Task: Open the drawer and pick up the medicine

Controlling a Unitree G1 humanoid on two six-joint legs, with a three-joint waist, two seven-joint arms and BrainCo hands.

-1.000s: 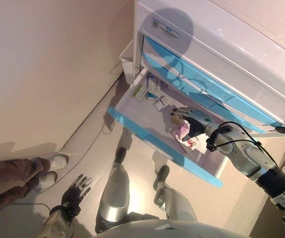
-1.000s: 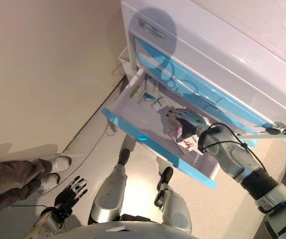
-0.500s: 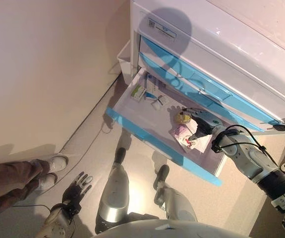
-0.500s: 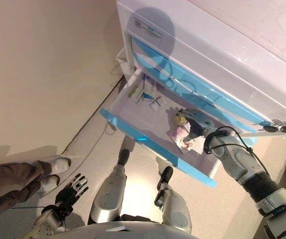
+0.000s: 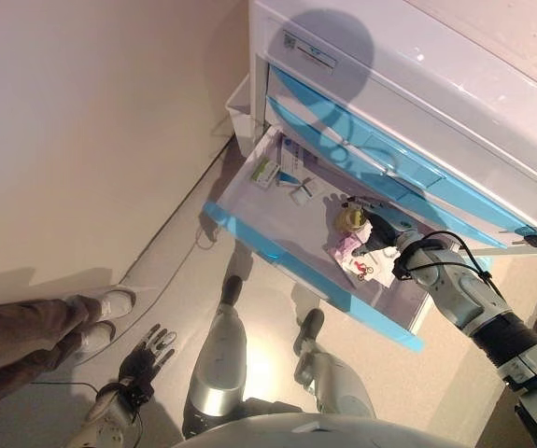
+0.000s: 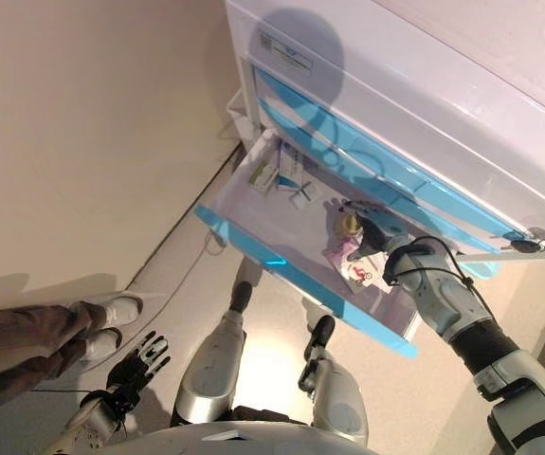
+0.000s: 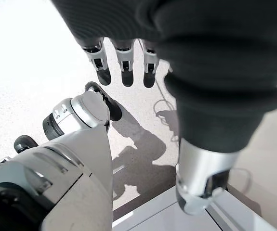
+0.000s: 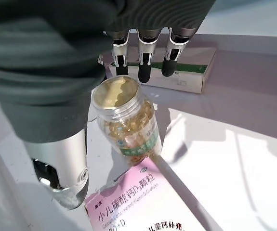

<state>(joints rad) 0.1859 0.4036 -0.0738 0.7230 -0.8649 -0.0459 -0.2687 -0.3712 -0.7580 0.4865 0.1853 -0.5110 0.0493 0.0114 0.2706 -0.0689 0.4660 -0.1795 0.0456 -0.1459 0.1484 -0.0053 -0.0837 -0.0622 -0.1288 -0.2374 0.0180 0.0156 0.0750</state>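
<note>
Inside open drawer (image 5: 277,210): capsule bottle (image 8: 127,120), pink sachet (image 8: 138,204), boxes (image 5: 277,166)

The bottle (image 8: 127,121) is clear glossy plastic with a shiny gold lid; the pink packet (image 8: 139,206) looks like smooth paper, perhaps laminated.

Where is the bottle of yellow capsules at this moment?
In both eye views the bottle of yellow capsules stands inside the open drawer, toward its right half, just beside the pink packet. The right robot hand is next to it, fingers straight.
</note>
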